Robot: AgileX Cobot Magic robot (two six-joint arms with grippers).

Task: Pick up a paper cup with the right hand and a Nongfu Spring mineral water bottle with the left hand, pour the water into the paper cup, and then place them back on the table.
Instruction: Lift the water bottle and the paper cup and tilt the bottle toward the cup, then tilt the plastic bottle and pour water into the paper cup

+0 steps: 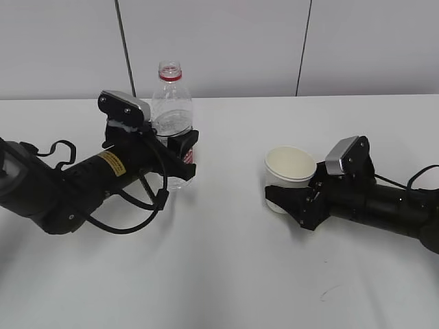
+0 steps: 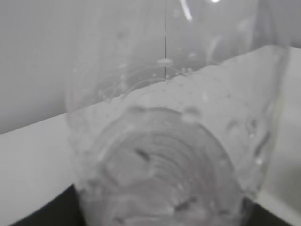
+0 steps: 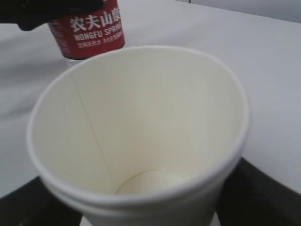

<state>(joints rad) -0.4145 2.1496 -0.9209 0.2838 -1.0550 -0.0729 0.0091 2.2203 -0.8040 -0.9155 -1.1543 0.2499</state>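
Note:
The clear Nongfu Spring bottle [image 1: 171, 103] stands upright at the left, with a red neck ring and no cap. My left gripper [image 1: 180, 155] is shut on its red-labelled lower middle. In the left wrist view the bottle [image 2: 160, 141] fills the frame, and dark fingers [image 2: 42, 214] show at the bottom corners. The white paper cup [image 1: 290, 167] is upright at the right, and my right gripper [image 1: 287, 197] is shut on its lower wall. In the right wrist view the cup [image 3: 141, 117] looks empty, with the bottle's label [image 3: 89, 28] behind it. I cannot tell whether either base touches the table [image 1: 226, 274].
A grey panelled wall [image 1: 226, 41] runs behind the table's far edge. A small dark scuff [image 1: 329, 293] marks the tabletop at the front right. The left arm's black cable [image 1: 130, 223] loops below the arm.

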